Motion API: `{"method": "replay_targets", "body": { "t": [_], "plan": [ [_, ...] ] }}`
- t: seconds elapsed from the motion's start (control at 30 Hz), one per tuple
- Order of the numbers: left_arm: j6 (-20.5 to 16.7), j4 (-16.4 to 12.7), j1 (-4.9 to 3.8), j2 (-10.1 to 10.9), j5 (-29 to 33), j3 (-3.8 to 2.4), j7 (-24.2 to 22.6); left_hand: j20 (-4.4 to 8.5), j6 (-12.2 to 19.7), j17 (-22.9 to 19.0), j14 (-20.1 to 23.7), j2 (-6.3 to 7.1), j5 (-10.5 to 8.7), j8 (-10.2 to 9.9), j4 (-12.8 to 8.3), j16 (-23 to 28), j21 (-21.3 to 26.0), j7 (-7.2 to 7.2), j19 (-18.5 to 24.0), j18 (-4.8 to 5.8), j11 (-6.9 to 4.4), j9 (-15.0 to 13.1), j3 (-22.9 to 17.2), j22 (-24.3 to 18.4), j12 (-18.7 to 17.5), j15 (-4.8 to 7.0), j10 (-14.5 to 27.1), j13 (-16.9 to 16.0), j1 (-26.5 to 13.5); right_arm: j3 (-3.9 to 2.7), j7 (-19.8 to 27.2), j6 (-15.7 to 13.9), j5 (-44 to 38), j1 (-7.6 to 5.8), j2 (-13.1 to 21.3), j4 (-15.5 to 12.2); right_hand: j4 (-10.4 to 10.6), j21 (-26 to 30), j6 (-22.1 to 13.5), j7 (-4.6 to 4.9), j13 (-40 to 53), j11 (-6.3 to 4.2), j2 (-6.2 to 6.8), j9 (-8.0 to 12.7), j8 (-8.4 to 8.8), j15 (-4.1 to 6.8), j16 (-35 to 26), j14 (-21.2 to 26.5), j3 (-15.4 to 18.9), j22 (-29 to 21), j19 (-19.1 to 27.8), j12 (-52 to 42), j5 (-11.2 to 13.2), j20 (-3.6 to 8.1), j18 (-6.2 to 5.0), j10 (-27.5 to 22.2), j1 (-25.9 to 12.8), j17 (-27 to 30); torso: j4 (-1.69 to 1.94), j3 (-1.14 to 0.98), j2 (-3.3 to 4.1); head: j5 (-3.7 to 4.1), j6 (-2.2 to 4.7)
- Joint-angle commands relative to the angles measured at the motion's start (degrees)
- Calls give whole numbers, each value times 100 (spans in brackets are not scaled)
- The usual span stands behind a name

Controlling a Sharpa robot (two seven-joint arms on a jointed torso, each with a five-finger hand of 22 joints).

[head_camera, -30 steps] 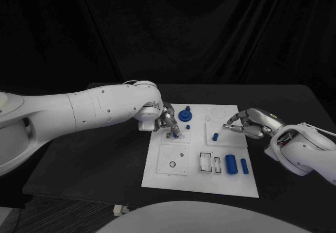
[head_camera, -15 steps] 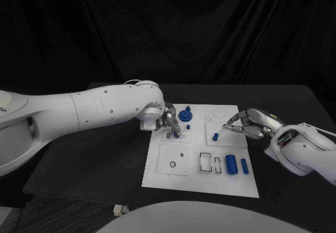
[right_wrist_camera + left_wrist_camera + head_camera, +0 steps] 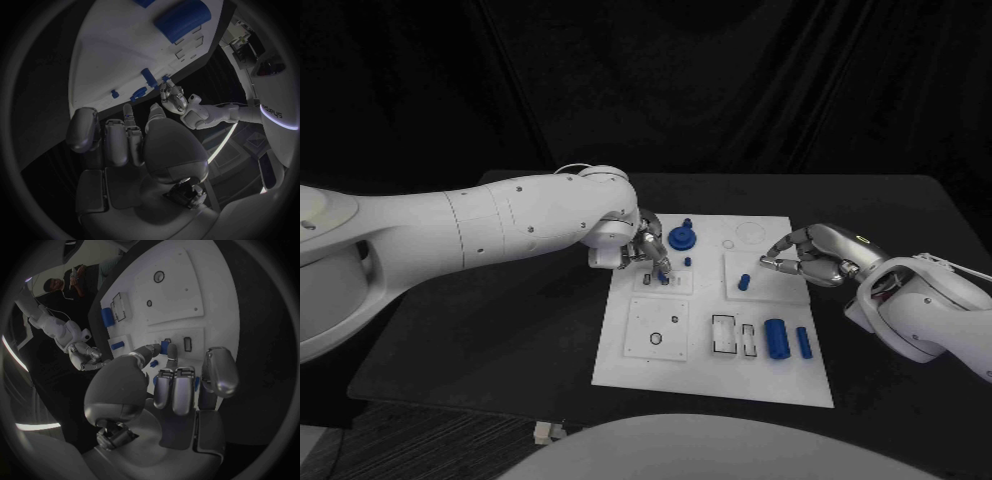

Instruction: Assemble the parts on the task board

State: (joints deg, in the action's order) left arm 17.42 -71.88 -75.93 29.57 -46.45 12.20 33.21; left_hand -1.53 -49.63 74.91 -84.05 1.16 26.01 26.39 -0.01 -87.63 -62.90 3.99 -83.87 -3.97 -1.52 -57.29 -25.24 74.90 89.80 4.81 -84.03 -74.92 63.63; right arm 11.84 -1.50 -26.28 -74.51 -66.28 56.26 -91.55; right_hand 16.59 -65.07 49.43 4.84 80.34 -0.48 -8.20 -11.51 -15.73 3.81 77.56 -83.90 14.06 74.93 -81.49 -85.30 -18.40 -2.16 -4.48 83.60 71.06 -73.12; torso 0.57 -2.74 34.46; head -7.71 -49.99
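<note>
The flat white task board [image 3: 718,385] lies mid-table. A knobbed blue part [image 3: 681,238] already stands at its far edge, while blue cylinders [image 3: 775,338] lie loose near-right, so much remains. The left hand [image 3: 646,252] pinches a small blue piece [image 3: 164,346] over its slot; seating is hidden. The right hand [image 3: 808,257] hovers with fingers curled and nothing visibly held.

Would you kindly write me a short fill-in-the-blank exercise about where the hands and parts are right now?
1. The left hand is over the board's far ____ corner.
2. The parts, such as the cylinder lying on the board's near half, are ____ in colour.
3. The right hand is at the board's ____ edge.
4. The table under the board is ____.

Missing words: left; blue; right; black
</note>
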Motion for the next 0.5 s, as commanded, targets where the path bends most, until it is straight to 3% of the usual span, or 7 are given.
{"method": "replay_targets", "body": {
  "t": [0.03,0.5],
  "plan": [
    [156,-7,-3,-1,1,-4,13,-21,5,1379,-539,-60,-9,-4,-968,-29,-37,-13,15,-54,46,-8,-1015,914,20,-37,-597,-1508,-6,-3,4,41,-5,15,1,-3,1,17,18,15,283,-8,-36,6,14,26,-15,-178,33,851,39,19,-17,-18,-45,277,40,-2,0,0,-2,-9,-1],
    [313,-86,-3,47,1,-3,31,-21,3,1383,-541,-59,-4,-6,-974,-37,-32,-12,17,-55,46,-9,-1017,913,20,-36,-597,-1508,1,-3,1,50,-5,17,0,5,1,17,18,15,283,-8,-36,6,14,26,-15,-178,33,851,39,19,-17,-18,-45,277,40,-2,0,-1,-2,-19,-1]
  ]
}}
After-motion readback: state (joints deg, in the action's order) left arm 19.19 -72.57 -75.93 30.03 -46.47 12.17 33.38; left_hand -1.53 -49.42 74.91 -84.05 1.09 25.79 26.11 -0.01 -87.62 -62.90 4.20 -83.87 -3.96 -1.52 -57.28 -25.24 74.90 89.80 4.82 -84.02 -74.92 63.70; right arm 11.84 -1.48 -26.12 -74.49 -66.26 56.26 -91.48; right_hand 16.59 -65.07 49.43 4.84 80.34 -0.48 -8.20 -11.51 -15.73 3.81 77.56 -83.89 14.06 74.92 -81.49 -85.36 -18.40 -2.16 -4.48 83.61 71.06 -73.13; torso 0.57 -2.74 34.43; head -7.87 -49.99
